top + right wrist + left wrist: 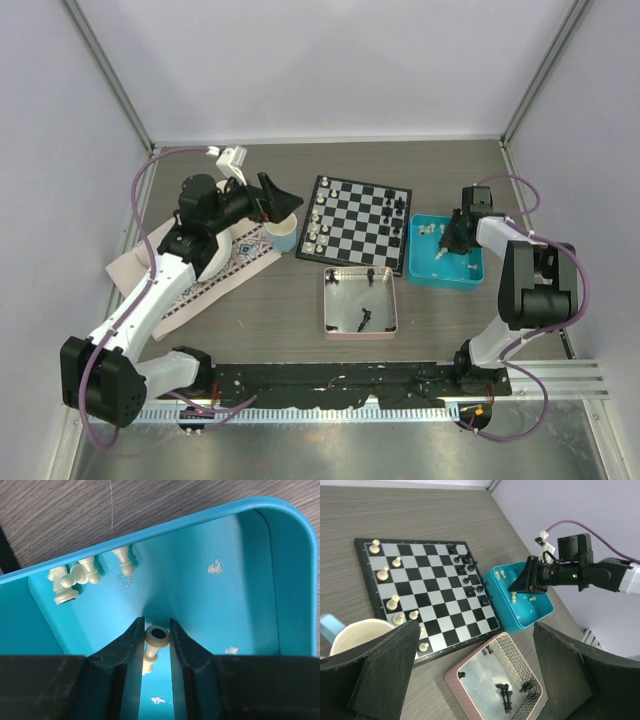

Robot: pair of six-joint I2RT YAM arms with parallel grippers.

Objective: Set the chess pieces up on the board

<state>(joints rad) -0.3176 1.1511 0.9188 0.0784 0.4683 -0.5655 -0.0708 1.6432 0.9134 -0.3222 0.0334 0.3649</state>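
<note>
The right gripper, two matte black wedges, pinches a glossy off-white pawn lying in the smooth, round-cornered blue tray at the right of the top view, beside the checkered square board at centre. The left gripper gapes wide apart.

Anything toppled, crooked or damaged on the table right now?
Black pieces lie toppled in the pink tray. The white piece in the right pincer lies on its side in the blue tray, whose floor shows white scuffs. The patterned cloth sits crooked under the left arm.
</note>
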